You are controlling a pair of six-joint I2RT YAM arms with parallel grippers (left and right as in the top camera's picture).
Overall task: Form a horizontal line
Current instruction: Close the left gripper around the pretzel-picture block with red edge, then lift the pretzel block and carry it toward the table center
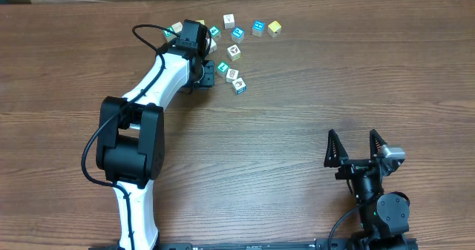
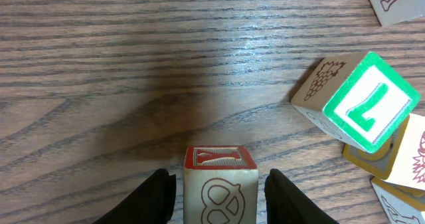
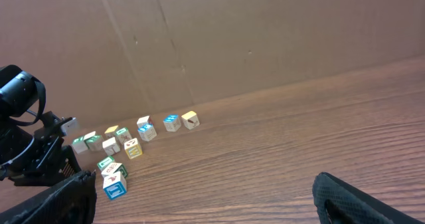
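Note:
Small picture cubes lie in a loose curved scatter [image 1: 234,53] at the table's far middle; no horizontal line shows among them. My left gripper [image 1: 203,45] reaches into the scatter's left end. In the left wrist view it [image 2: 220,201] stands open around a red-topped cube with a pretzel drawing [image 2: 220,181], with a thin gap on each side. To its right, a green-edged cube with a green L [image 2: 368,104] on white sits flat beside its neighbours. My right gripper [image 1: 356,147] rests open and empty near the front right, far from the cubes.
A blue-faced cube [image 1: 239,86] ends the scatter nearest the front, and a yellow one [image 1: 274,28] sits far right. A cardboard wall [image 3: 232,38] closes the table's back edge. The left arm [image 1: 159,79] stretches diagonally over the left half.

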